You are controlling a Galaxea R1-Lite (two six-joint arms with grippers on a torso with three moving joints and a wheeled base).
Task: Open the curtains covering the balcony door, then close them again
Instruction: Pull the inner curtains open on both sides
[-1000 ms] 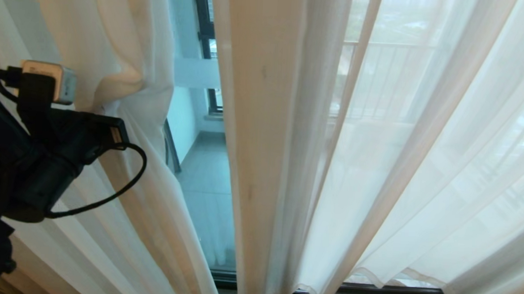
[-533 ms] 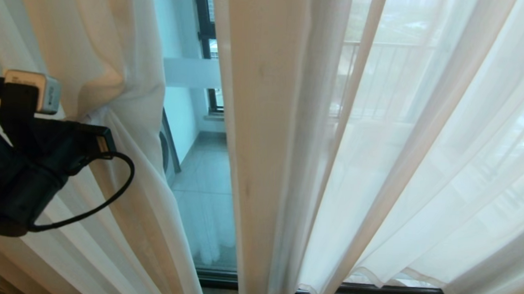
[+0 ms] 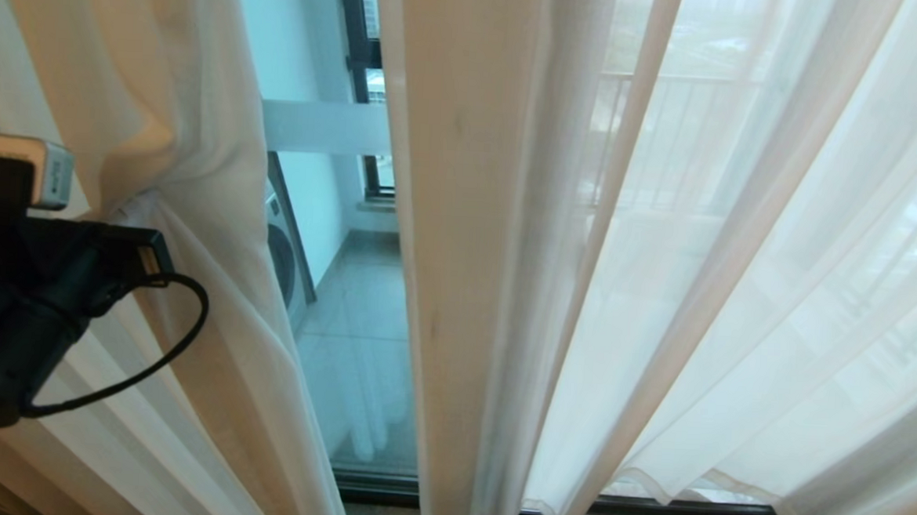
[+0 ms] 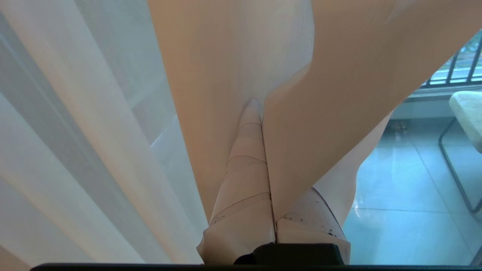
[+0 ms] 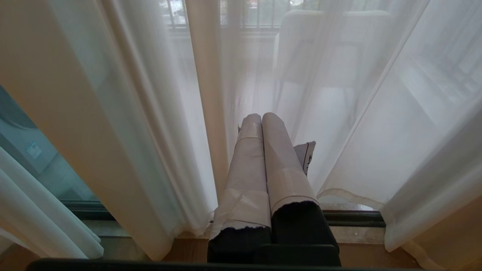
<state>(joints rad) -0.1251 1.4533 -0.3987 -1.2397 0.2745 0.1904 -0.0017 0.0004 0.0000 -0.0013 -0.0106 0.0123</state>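
The sheer white curtains hang in two groups, a left panel point(image 3: 183, 117) and a wider right panel point(image 3: 467, 250). Between them shows the balcony door point(image 3: 352, 346), its glass crossed by a frosted white band point(image 3: 324, 125). My left arm point(image 3: 50, 267) reaches in from the left edge. In the left wrist view my left gripper point(image 4: 261, 111) is shut on a fold of the left curtain point(image 4: 339, 75), and the fabric drapes over one finger. My right gripper point(image 5: 261, 118) is shut and empty, low in front of the right curtain point(image 5: 150, 94) near the sill.
A washing machine point(image 3: 278, 256) and a tiled balcony floor point(image 3: 362, 299) show through the glass. The dark door track point(image 3: 649, 512) runs along the floor. Behind the sheers are a balcony railing point(image 3: 669, 127) and a chair point(image 4: 467, 113).
My left arm has moved left with the left curtain panel in its grip. The gap over the glass has widened and the washing machine now shows. The right arm has not moved.
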